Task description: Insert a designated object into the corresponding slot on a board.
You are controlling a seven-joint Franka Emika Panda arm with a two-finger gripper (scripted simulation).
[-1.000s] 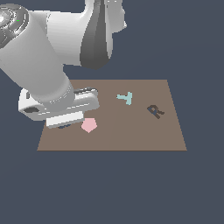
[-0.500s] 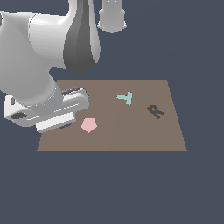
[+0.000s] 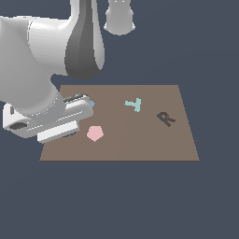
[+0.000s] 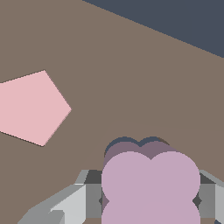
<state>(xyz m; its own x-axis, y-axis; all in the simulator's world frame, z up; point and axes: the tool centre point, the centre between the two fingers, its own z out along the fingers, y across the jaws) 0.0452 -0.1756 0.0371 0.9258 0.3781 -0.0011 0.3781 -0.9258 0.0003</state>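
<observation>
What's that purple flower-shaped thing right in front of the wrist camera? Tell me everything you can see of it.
The lilac clover piece is a small flat shape with rounded lobes, plain matte lilac, with no markings. It shows only in the wrist view; in the exterior view the arm hides it. It sits between the grey jaws of the gripper, which appear to hold it on both sides. Just beyond it, a dark clover-shaped slot in the brown board peeks out past its lobes, shaded by the piece, so it is not yet seated.
</observation>
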